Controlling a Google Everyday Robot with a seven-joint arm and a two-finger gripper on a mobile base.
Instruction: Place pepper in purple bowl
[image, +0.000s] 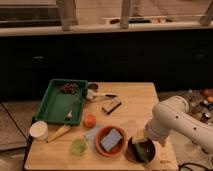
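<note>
The purple bowl (133, 152) stands near the table's front right corner and looks dark. A green pepper (143, 150) lies inside it, in its middle, reaching towards the front rim. My white arm comes in from the right and bends down over the bowl. My gripper (142, 140) is right above the pepper, at the bowl's upper rim, and it hides part of the pepper. I cannot tell whether it still touches the pepper.
An orange bowl (102, 145) holding a blue sponge (112, 139) sits just left of the purple bowl. An orange fruit (89, 120), a small green cup (78, 146), a white cup (38, 130), a green tray (56, 102) and a brush (111, 106) lie further left on the wooden table (135, 107).
</note>
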